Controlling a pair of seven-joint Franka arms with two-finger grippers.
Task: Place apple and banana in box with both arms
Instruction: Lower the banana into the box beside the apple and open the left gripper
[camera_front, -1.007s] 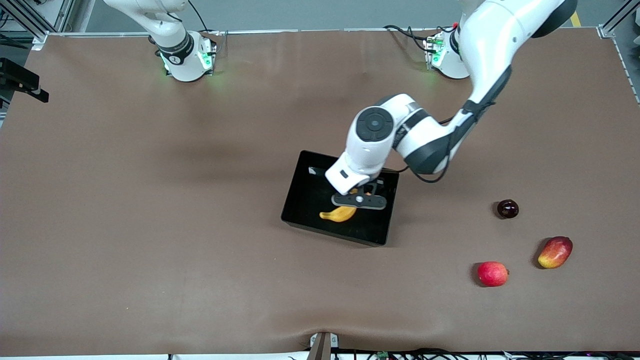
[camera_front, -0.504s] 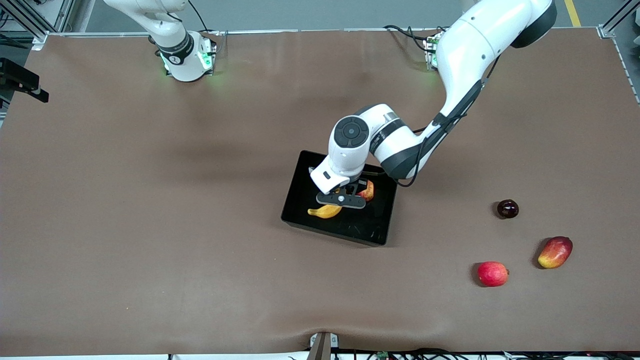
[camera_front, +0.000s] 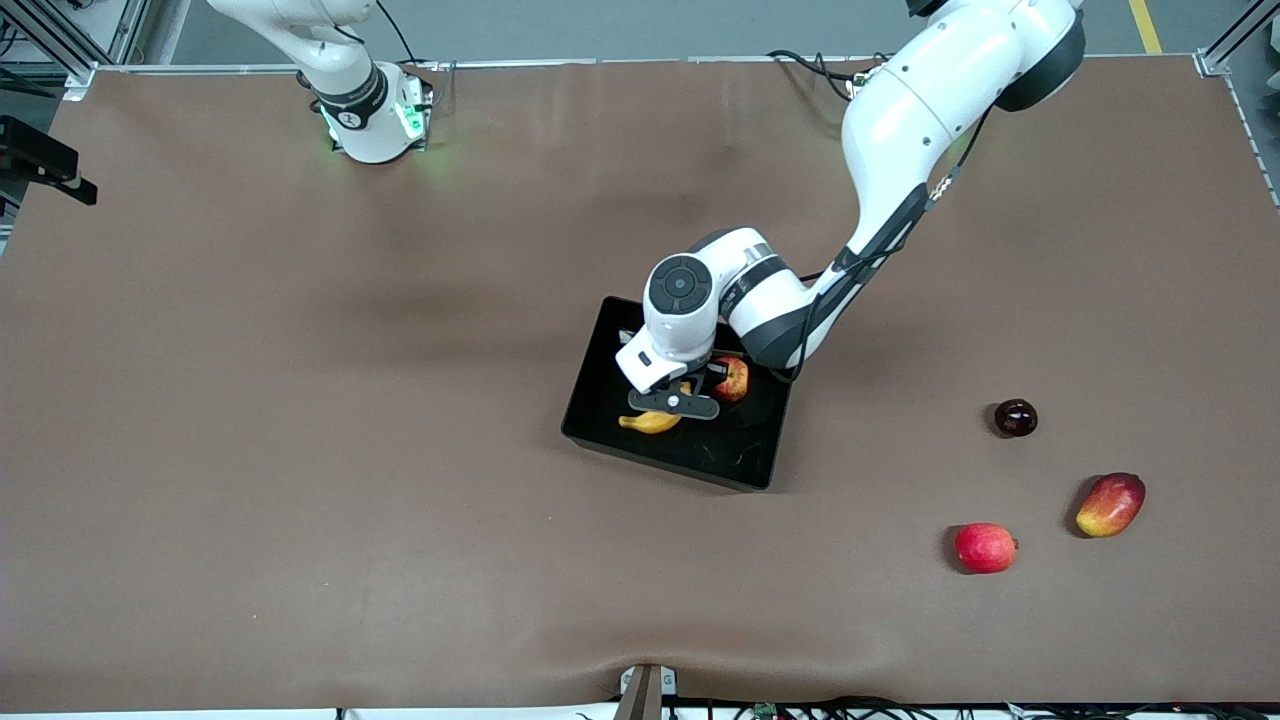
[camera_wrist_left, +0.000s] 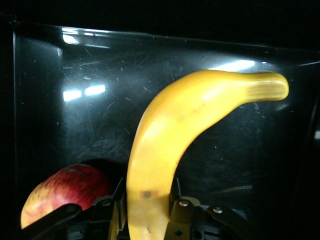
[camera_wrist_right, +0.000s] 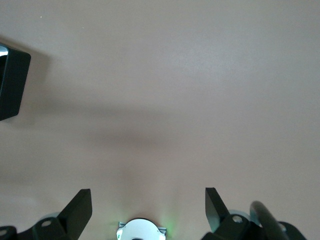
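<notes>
The black box (camera_front: 600, 340) lies mid-table. The apple (camera_front: 733, 379) rests in it, toward the left arm's end. My left gripper (camera_front: 672, 403) is down inside the box, shut on the yellow banana (camera_front: 648, 423), whose free end points toward the right arm's end. In the left wrist view the banana (camera_wrist_left: 170, 145) rises from between the jaws of the left gripper (camera_wrist_left: 146, 202) over the box floor (camera_wrist_left: 75, 125), with the apple (camera_wrist_left: 65, 192) beside it. My right gripper (camera_wrist_right: 147, 192) is open and empty, waiting high over bare table near its base; its fingers show at the left edge of the front view.
Toward the left arm's end of the table lie a dark round fruit (camera_front: 1015, 417), a red-and-yellow mango (camera_front: 1110, 504) and a smooth pinkish-red round fruit (camera_front: 985, 547), the last two nearer the front camera than the box. A box corner (camera_wrist_right: 12, 82) shows in the right wrist view.
My left gripper has carried the banana lower into the box and toward the right arm's end. The apple, hidden under the arm before, now shows. The right arm has not moved.
</notes>
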